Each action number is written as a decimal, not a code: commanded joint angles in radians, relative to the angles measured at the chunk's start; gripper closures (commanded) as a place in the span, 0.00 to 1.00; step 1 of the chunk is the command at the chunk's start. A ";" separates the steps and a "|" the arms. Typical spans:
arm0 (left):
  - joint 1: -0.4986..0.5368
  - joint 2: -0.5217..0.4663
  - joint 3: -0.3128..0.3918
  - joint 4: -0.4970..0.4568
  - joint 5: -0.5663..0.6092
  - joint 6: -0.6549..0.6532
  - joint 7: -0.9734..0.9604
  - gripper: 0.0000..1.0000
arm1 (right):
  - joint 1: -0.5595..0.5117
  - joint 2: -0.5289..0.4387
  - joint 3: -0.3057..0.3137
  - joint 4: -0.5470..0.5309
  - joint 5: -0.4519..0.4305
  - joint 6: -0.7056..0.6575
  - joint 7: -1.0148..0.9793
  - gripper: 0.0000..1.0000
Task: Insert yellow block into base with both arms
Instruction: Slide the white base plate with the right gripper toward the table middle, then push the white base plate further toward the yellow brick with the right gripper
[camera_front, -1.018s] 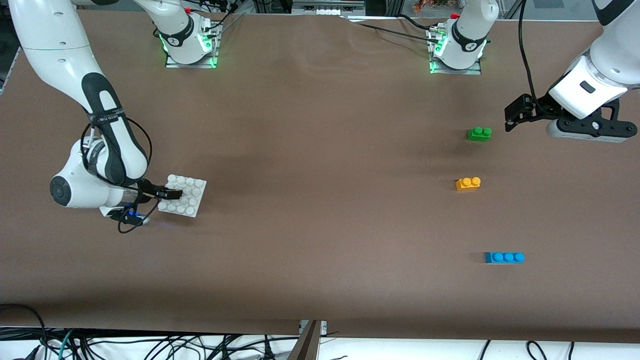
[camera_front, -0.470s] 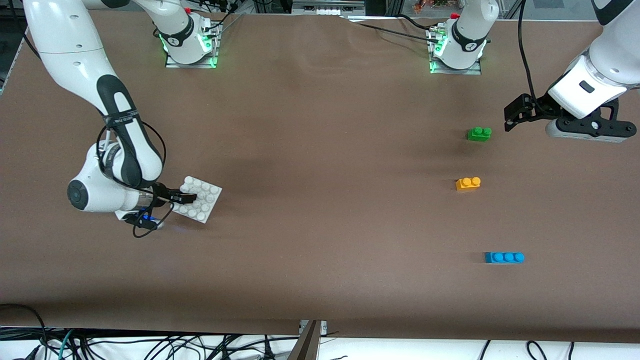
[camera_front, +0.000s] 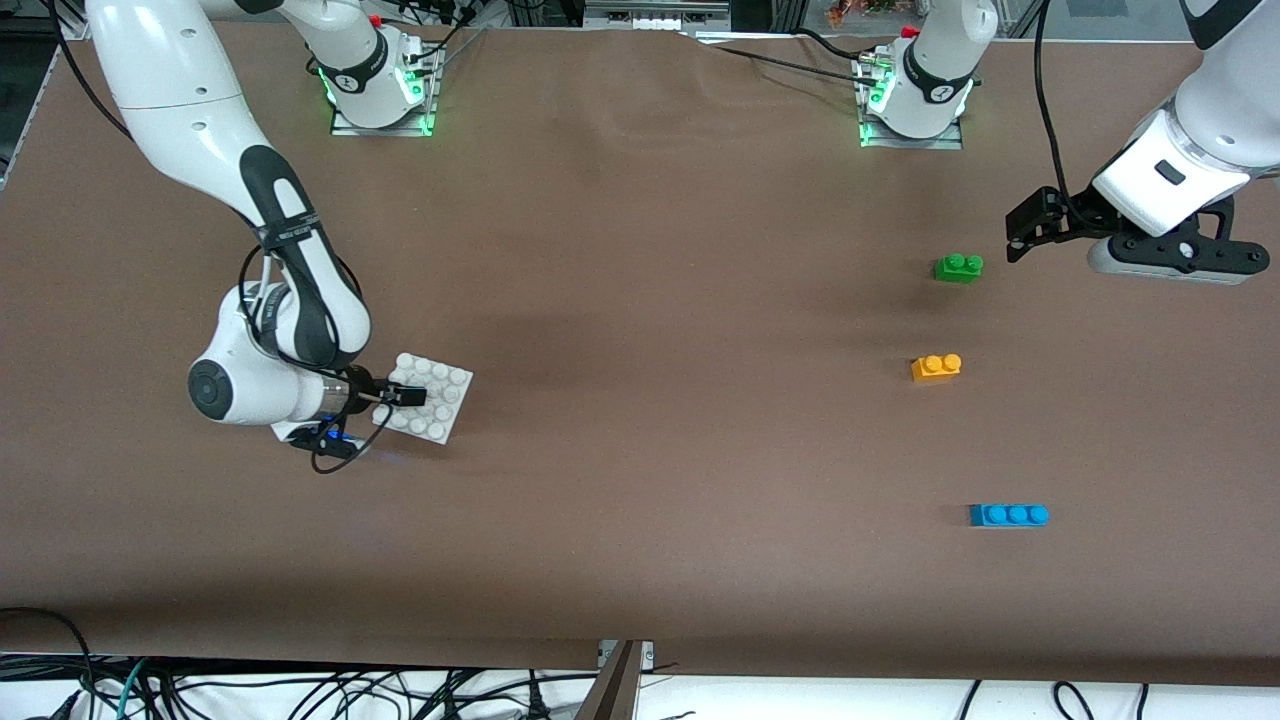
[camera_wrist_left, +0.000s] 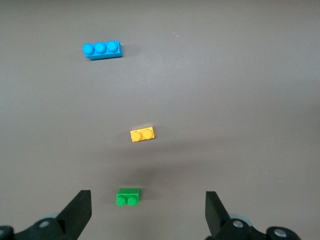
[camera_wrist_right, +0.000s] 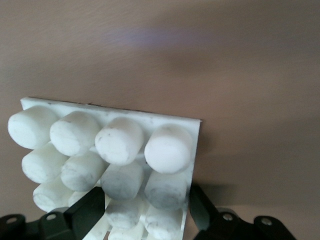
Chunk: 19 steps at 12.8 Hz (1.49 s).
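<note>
The yellow block (camera_front: 936, 367) lies on the brown table toward the left arm's end; it also shows in the left wrist view (camera_wrist_left: 142, 134). My left gripper (camera_front: 1033, 226) is open and empty, up in the air beside the green brick (camera_front: 958, 267); its jaws (camera_wrist_left: 147, 215) stand wide apart. My right gripper (camera_front: 402, 395) is shut on one edge of the white studded base (camera_front: 436, 398), low over the table toward the right arm's end. In the right wrist view the base (camera_wrist_right: 110, 145) fills the space between the fingers (camera_wrist_right: 145, 205).
The green brick (camera_wrist_left: 128, 196) lies farther from the front camera than the yellow block. A blue three-stud brick (camera_front: 1008, 515) lies nearer to it, also in the left wrist view (camera_wrist_left: 102, 49). Both arm bases stand along the table's back edge.
My right gripper has carried the base toward the middle of the table. The left gripper has barely moved. The bricks have not moved.
</note>
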<state>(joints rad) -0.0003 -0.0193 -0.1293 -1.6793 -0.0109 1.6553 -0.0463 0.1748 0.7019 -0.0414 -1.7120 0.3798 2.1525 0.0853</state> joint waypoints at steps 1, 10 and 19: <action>0.005 0.004 -0.007 0.024 0.023 -0.019 0.013 0.00 | 0.055 0.047 0.002 0.052 0.021 0.017 0.054 0.22; 0.005 0.004 -0.009 0.026 0.023 -0.020 0.013 0.00 | 0.183 0.090 0.002 0.107 0.017 0.043 0.149 0.19; 0.005 0.004 -0.009 0.026 0.023 -0.022 0.011 0.00 | 0.354 0.123 0.000 0.158 -0.039 0.110 0.307 0.17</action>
<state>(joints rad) -0.0003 -0.0193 -0.1303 -1.6774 -0.0109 1.6553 -0.0463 0.5030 0.7819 -0.0416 -1.5968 0.3500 2.2475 0.3569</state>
